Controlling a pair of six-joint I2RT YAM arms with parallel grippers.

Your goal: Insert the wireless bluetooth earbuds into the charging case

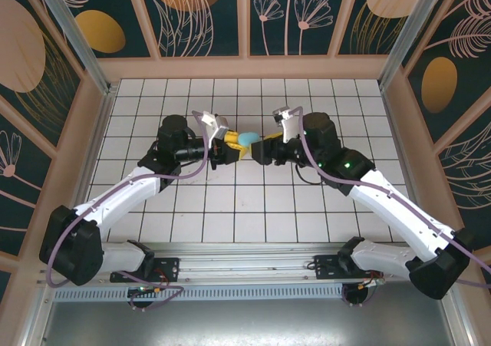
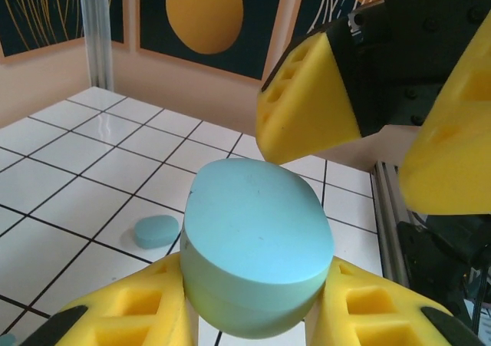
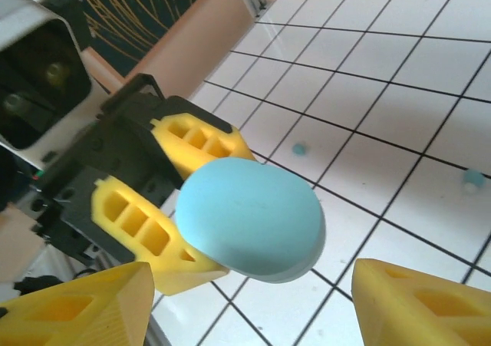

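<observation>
From above, my two arms meet over the middle of the white-tiled bench (image 1: 153, 93). My left hand (image 1: 234, 150) and right hand (image 1: 265, 148) face each other, with the light-blue charging case (image 1: 247, 139) between them, off the tiles.

From my left wrist, my left hand (image 2: 257, 292) is clamped tight on the charging case (image 2: 257, 238). One yellow finger presses on each side of the oval shell, whose smooth broad face tilts toward the camera. My right hand's fingers (image 2: 307, 104) hang spread apart just beyond the case, and I see neither one touching it. One small light-blue piece, an earbud (image 2: 156, 230) as far as I can tell, lies on a tile to the left, below the case.

From my right wrist, my right hand (image 3: 253, 308) stands wide open with nothing in it, its two yellow tips well apart at the bottom edge. Past them the charging case (image 3: 249, 215) sits pinched in my left hand's fingers (image 3: 146, 231). Two tiny light-blue earbuds (image 3: 299, 148) lie on the bench behind, apart from each other; the second (image 3: 473, 179) is near the right edge.
</observation>
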